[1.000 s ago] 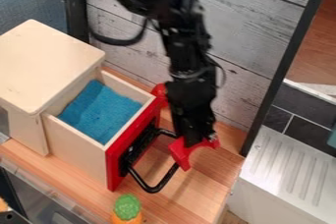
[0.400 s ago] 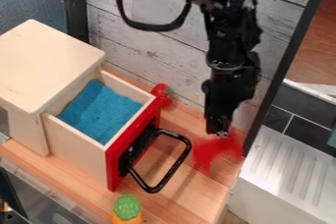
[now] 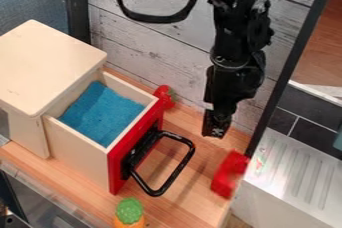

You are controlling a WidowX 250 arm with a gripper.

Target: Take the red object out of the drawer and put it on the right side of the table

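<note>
The black gripper [image 3: 214, 131] hangs over the right part of the wooden table, to the right of the drawer. Below it and to its right is the red object [image 3: 230, 174], near the table's right edge. It looks blurred and tilted, with a gap between it and the gripper; whether it rests on the wood I cannot tell. The drawer [image 3: 135, 147] stands pulled out, with its red front and black handle facing right. A blue lining [image 3: 102, 113] covers its bottom.
A red strawberry-like toy [image 3: 164, 96] lies behind the drawer's front corner. At the table's front edge is an orange toy with a green top [image 3: 129, 211]. A white ridged surface [image 3: 298, 172] lies beyond the table's right edge, and a plank wall [image 3: 153, 37] rises behind.
The gripper and red object moved right from beside the drawer handle. Since then the object has come away from the gripper, shifting down and right and turning. The drawer has stayed put.
</note>
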